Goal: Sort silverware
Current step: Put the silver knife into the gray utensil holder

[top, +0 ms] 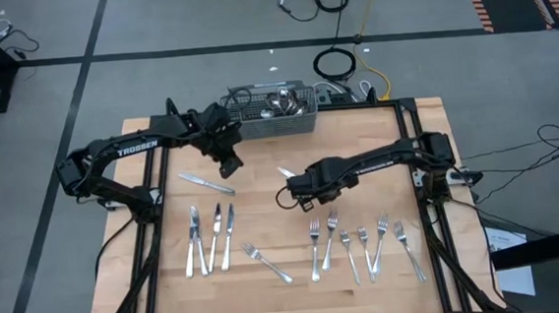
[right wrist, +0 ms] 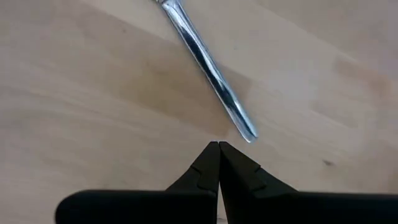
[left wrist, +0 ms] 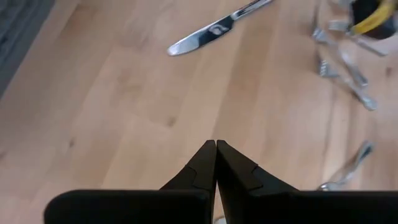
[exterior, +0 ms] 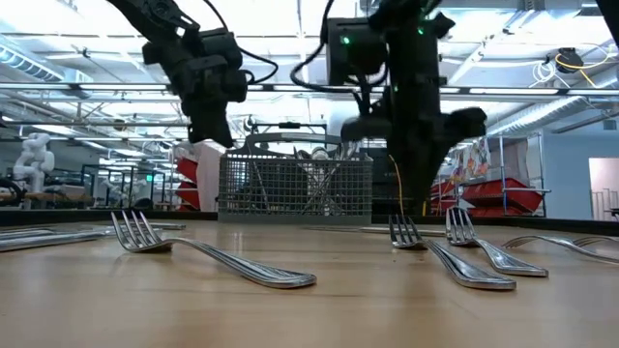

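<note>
The silverware lies spread on the wooden table (top: 264,217). A lone knife (top: 205,183) lies left of centre, with four knives (top: 211,238) side by side nearer the front. One fork (top: 267,263) lies in the middle front and several forks (top: 364,241) at the right front. More pieces stand in the grey mesh basket (top: 272,113) at the far edge. My left gripper (left wrist: 216,144) is shut and empty, raised above the table near the basket and slanting down, with the lone knife (left wrist: 211,31) nearer the front. My right gripper (right wrist: 218,144) is shut and empty, pointing down at mid-table, just off the end of a silver handle (right wrist: 208,65) that lies flat on the wood.
The basket stands against the table's far edge, behind both arms. A black frame runs along the table's left and right sides (top: 411,137). Bare wood shows between the lone knife and the right-hand forks, and along the front edge.
</note>
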{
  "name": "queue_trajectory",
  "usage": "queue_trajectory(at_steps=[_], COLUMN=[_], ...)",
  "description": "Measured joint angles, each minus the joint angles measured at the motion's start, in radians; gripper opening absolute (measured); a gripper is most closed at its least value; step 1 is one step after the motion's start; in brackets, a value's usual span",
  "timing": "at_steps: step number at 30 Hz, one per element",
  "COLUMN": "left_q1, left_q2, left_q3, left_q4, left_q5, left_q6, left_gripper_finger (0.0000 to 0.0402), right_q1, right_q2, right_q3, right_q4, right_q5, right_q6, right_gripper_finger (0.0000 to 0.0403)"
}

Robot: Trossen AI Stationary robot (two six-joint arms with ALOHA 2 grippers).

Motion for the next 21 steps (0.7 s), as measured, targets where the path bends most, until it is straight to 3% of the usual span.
queue_trajectory(at_steps=[9,12,21], left_q1=[0.0,0.0,0.001], left_q2=[0.0,0.0,0.024], left_q3=[0.0,0.0,0.0], left_q4=[0.075,0.084,0.156], left_q5=[0.081,0.125,0.128], left_q6=[-0.026,-0.039,-0.105], left_gripper_finger=[0.0028,0.0048,0.0113], right_q1=[-0.002,0.0,-0.05], right_q2=[0.0,-0.003,-0.02], right_q3=[-0.095,-0.094,-0.093], right_q4=[0.088,0.115,0.027], right_q5=[-0.015,-0.018,-0.013], right_q6=[0.027,0.022,-0.048], right_gripper_finger=[0.0,0.0,0.0])
